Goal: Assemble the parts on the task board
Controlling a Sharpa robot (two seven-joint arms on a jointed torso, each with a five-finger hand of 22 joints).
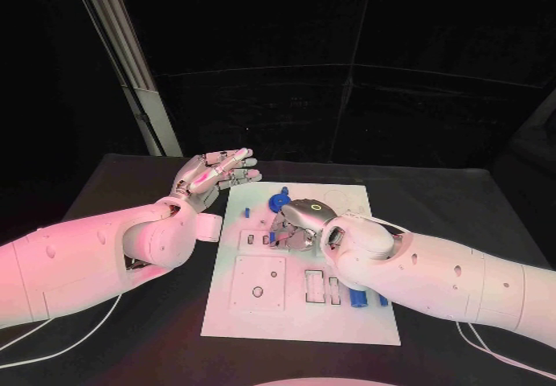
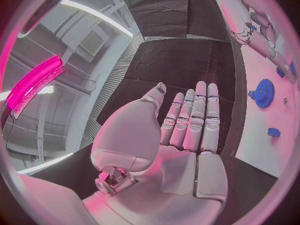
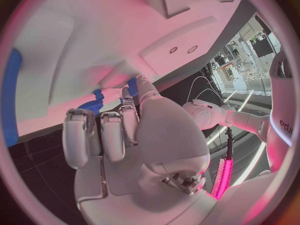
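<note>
The white board is lying in the middle of the dark surface, with a blue gear sitting near its far end. The right hand is being held still above the board's middle, fingers curled over a small blue part; whether it is pinched cannot be told. The left hand is being held raised beside the board's far left corner, palm facing sideways, fingers straight, close together and holding nothing.
</note>
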